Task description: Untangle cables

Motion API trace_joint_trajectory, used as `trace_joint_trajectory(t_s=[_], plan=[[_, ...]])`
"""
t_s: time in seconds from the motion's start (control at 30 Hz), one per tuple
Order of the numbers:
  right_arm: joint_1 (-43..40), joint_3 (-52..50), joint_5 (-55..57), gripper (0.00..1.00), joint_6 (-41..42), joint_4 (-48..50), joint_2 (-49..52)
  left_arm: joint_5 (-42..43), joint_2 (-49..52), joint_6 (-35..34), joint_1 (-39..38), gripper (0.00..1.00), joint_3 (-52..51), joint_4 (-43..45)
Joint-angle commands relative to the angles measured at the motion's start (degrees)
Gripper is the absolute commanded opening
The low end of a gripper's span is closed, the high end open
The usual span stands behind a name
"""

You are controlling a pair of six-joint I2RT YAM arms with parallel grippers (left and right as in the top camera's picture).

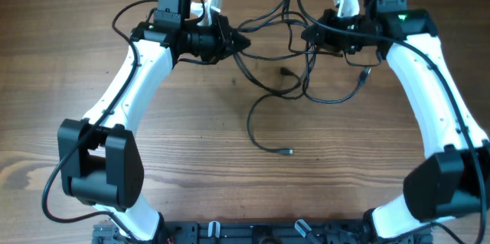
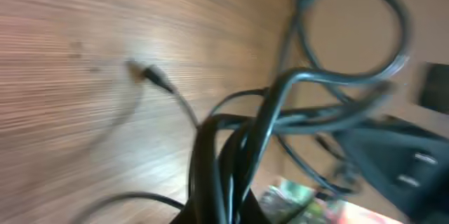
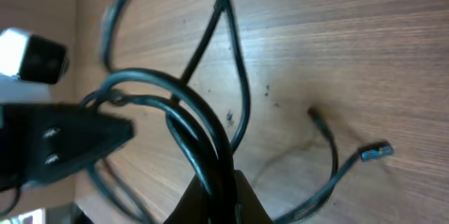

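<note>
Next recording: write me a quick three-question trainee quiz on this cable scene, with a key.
1. True or false: the left gripper and the right gripper are both shut on the cables.
2. The table is: A) wood, B) glass, C) metal.
3. Fill in: the plug nearest the arm bases lies ___ the table, in neither gripper.
Key: 1 true; 2 A; 3 on.

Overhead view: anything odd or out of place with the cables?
Nothing damaged. The thin black cables are tangled between the left gripper and right gripper, both shut on strands; one plug end lies loose on the wooden table.
</note>
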Motion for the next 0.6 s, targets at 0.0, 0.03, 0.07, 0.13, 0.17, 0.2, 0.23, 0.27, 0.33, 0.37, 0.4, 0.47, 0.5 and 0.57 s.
trace_joint_trajectory(t_s=[0.0, 0.03, 0.07, 0.13, 0.17, 0.2, 0.23, 0.27, 0.33, 0.37, 0.4, 0.47, 0.5, 0.57], plan=[[-4.11, 0.09, 5.27, 0.04, -4.44, -0.11, -4.87, -16.41, -0.96, 8.74, 2.03, 0.04, 0.17, -4.39], [-4.11, 0.26, 5.01, 0.04, -5.44, -0.31, -5.66, -16.39, -0.96, 9.73, 2.03, 0.04, 0.17, -4.96], [-4.11, 0.37, 4.26, 0.04, -6.27, -0.42, -6.29, -16.41, -0.96, 10.1, 2.03, 0.04, 0.2, -5.38], [-4.11, 0.39, 0.22, 0.04, -9.42, -0.72, -7.8, -16.41, -0.96, 10.16, 2.03, 0.04, 0.17, -5.97], [-4.11, 0.39, -0.33, 0.04, -9.94, -0.96, -8.35, -16.41, -0.96, 11.04, 2.03, 0.04, 0.17, -6.16], [-4.11, 0.39, 0.24, 0.04, -10.03, -1.16, -9.03, -16.44, -0.96, 12.5, 2.01, 0.04, 0.17, -6.6], [-4.13, 0.42, 2.45, 0.04, -9.75, -1.07, -9.68, -16.85, -0.96, 14.25, 2.03, 0.04, 0.17, -7.32], [-4.15, 0.52, 4.63, 0.05, -9.11, -0.98, -10.05, -18.36, -0.96, 14.6, 2.03, 0.04, 0.17, -8.37], [-4.22, 2.05, 12.15, 0.04, -7.37, -0.9, -10.95, -22.64, -0.96, 14.62, 2.03, 0.04, 0.17, -11.17], [-4.33, 3.06, 15.69, 0.04, -6.38, -0.92, -11.28, -24.17, -0.96, 14.67, 2.03, 0.04, 0.17, -12.22], [-4.39, 4.04, 18.1, 0.04, -6.36, -0.87, -11.43, -24.92, -0.96, 15.3, 2.03, 0.04, 0.17, -12.98], [-4.48, 6.08, 23.69, 0.04, -6.4, 0.31, -11.65, -25.0, -0.96, 16.35, 2.03, 0.04, 0.17, -14.08], [-4.48, 6.4, 25.46, 0.04, -6.56, 1.29, -11.76, -24.98, -0.96, 16.37, 2.03, 0.04, 0.17, -14.21], [-4.48, 6.43, 29.49, 0.04, -6.58, 3.17, -11.8, -24.98, -0.96, 17.62, 2.03, 0.04, 0.17, -14.23]])
